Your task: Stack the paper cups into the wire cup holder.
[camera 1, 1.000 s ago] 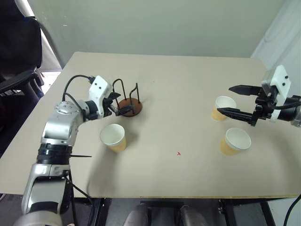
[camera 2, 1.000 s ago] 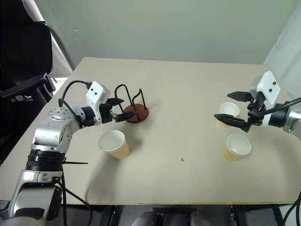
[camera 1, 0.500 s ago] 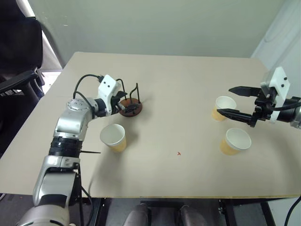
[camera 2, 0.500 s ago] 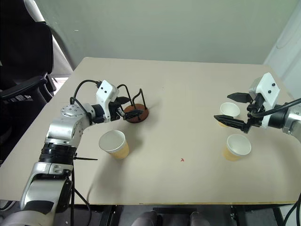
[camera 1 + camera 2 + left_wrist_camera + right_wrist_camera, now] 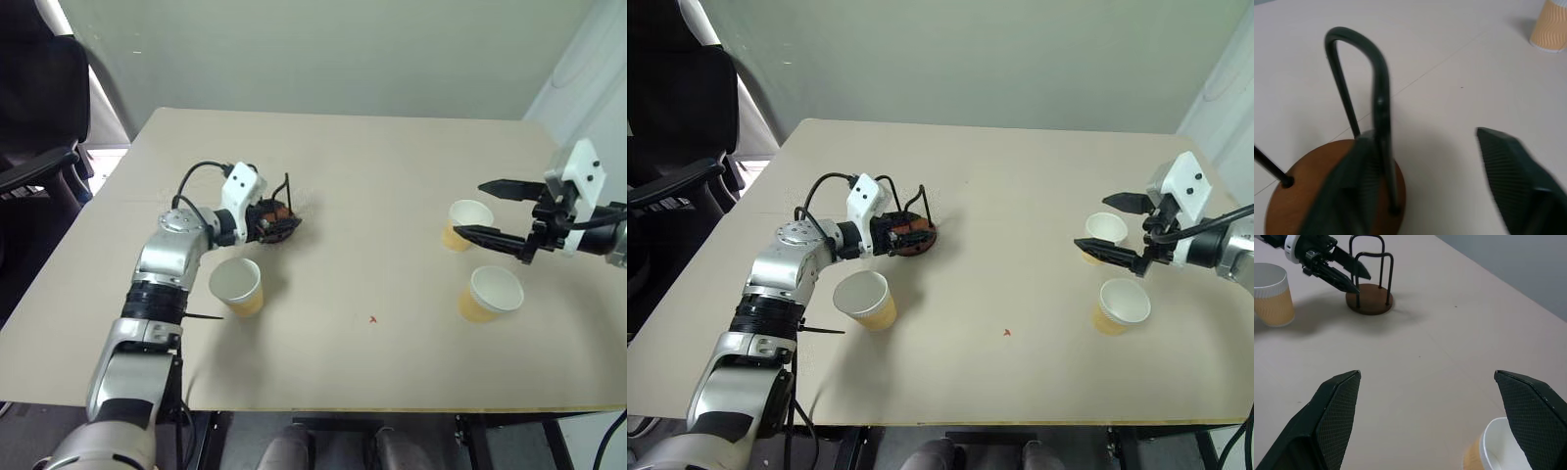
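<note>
Right now the left hand (image 5: 904, 233) sits at the wire cup holder (image 5: 915, 235), black fingers (image 5: 1513, 176) reaching in over the reddish-brown disc base. From the left wrist view one finger lies against a black wire loop over the disc, the other finger stands off to the side over bare desk (image 5: 372, 196); fingers partly parted with the loop between them, can't tell if they actually clamp it. Holder stands upright on the desk, no cup in it.

Nearest cup (image 5: 237, 285) stands just beside the left forearm, nearer the robot than the left hand, upright, mouth up, apart from the holder.

Right hand (image 5: 482, 210) hangs above the desk on the robot's right side, fingers spread wide, holding nothing. Second cup (image 5: 464, 224) sits upright below and between its two fingers, not touched as far as the head views show. In the right wrist view that cup's white rim (image 5: 1501, 445) shows just beside one fingertip. Third cup (image 5: 490, 294) stands upright near the right hand, closer to the robot, just beside the second cup but not touching it.

Both right-side cups are well apart from the holder, across the desk from it.
</note>
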### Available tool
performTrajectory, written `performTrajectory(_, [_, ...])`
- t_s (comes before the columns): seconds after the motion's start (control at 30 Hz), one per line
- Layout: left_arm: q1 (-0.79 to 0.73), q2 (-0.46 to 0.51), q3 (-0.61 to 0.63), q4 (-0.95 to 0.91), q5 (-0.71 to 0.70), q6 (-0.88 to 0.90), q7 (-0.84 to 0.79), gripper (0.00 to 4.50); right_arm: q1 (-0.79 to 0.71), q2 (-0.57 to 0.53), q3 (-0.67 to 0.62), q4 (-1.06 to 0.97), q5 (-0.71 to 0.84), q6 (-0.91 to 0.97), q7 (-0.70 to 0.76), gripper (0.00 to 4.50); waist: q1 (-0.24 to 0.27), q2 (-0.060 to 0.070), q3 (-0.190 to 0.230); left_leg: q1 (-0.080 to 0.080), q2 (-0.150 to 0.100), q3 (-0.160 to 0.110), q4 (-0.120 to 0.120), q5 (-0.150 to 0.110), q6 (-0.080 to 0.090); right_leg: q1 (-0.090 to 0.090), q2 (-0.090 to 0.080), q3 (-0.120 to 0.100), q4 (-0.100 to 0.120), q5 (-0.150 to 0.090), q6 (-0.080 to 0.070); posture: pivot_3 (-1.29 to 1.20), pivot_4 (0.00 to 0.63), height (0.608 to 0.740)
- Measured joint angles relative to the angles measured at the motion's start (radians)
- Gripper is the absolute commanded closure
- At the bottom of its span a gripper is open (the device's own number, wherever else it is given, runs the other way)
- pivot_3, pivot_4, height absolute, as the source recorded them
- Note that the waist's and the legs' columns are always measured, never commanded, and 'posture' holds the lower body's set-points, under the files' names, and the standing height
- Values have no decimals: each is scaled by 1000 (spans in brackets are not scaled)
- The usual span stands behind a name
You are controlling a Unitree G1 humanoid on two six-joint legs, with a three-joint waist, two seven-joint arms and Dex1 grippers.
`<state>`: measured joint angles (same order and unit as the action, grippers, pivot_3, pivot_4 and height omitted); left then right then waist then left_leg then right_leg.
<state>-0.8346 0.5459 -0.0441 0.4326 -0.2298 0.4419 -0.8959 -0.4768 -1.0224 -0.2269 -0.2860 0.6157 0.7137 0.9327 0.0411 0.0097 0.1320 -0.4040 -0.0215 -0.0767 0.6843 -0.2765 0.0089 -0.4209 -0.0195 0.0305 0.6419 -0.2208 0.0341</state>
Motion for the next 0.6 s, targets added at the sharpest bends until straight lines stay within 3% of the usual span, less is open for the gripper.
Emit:
performTrajectory(0.17, [0, 0, -1, 0, 0, -3, -21, 4327, 5, 0, -14, 0, 0, 3, -5, 0, 0, 0, 0, 0, 0, 0, 0, 0, 0, 0, 0, 0, 0, 0, 0, 0, 150, 740])
performTrajectory(0.2, [-1, 0, 0, -1, 0, -12, -21, 4490, 10, 0, -21, 0, 0, 3, -8, 0, 1, 0, 0, 0, 0, 0, 0, 0, 0, 0, 0, 0, 0, 0, 0, 0, 150, 740])
performTrajectory(0.6, [-7, 24, -25, -24, 1, -7, -101, 4490, 23, -3, -33, 0, 0, 13, -11, 0, 2, 0, 0, 0, 0, 0, 0, 0, 1, 1, 0, 0, 0, 0, 0, 0, 150, 740])
